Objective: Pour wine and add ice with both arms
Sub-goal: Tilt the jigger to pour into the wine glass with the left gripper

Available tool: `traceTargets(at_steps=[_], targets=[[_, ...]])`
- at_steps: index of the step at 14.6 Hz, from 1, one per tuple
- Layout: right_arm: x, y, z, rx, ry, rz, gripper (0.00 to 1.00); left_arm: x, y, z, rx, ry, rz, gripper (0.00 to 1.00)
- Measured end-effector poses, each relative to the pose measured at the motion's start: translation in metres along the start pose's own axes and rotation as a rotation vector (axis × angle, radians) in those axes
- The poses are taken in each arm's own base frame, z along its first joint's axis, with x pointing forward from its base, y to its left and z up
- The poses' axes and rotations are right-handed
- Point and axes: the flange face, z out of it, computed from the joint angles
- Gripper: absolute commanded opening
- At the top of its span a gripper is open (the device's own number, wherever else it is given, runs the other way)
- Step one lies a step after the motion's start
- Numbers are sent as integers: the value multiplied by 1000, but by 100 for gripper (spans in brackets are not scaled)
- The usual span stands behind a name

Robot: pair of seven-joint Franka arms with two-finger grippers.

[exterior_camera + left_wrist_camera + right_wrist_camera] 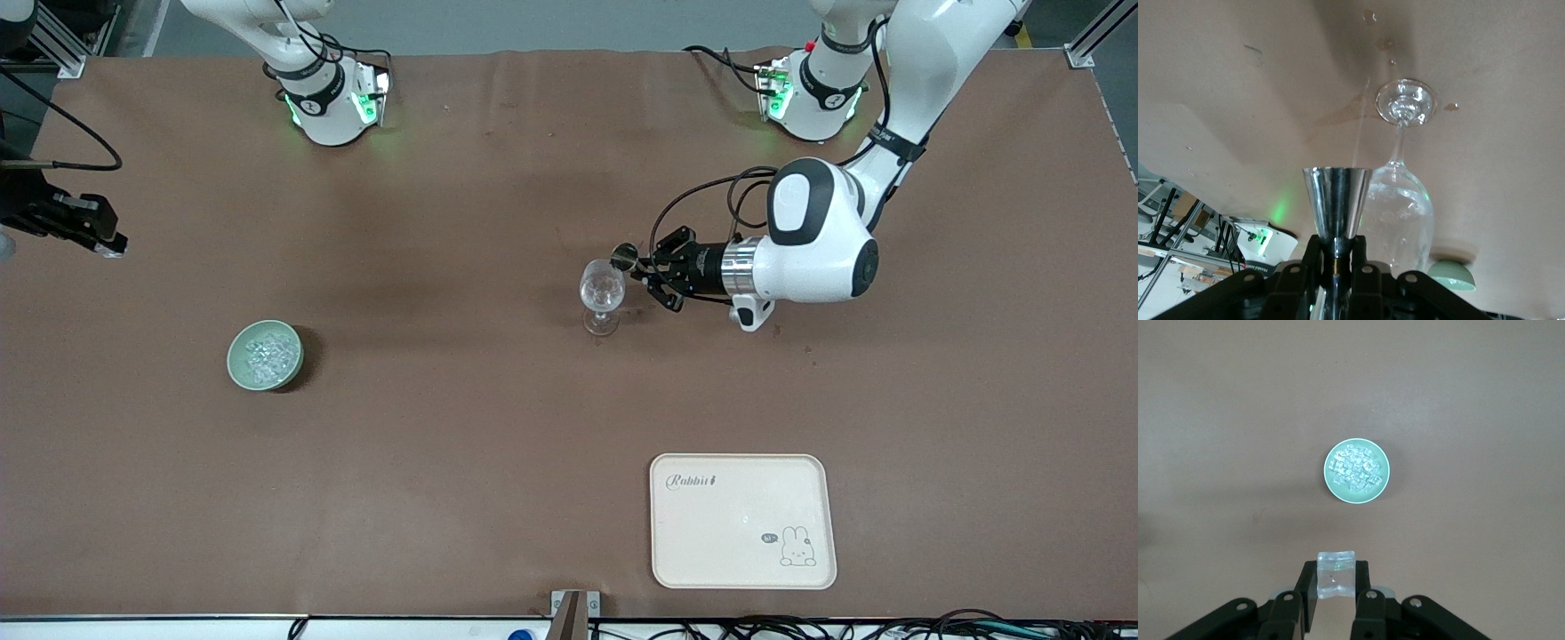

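Observation:
A clear wine glass (602, 290) stands upright mid-table, its cup (1399, 213) and foot (1406, 101) also in the left wrist view. My left gripper (653, 267) is shut on the waist of a steel jigger (625, 258), which lies tipped sideways with its mouth at the glass's rim; the same jigger (1336, 200) sits between my left gripper's (1336, 257) black fingers. The wine is out of view, and the cup looks clear. My right gripper (105, 244) hangs over the right arm's end of the table. That right gripper (1336, 580) is shut on one ice cube (1336, 572).
A pale green bowl (233, 363) heaped with ice (267, 354) sits toward the right arm's end, nearer the front camera than the glass; the bowl's rim (1330, 482) lies below my right gripper. A cream rabbit tray (742, 520) lies near the front edge.

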Motion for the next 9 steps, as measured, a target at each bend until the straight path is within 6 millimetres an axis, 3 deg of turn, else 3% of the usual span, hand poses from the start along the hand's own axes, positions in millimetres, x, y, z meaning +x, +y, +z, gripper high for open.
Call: traceTargets(at_steps=[9], targets=[[0, 0, 1, 0, -1, 0, 2, -1, 0, 1, -5, 11, -30, 1]])
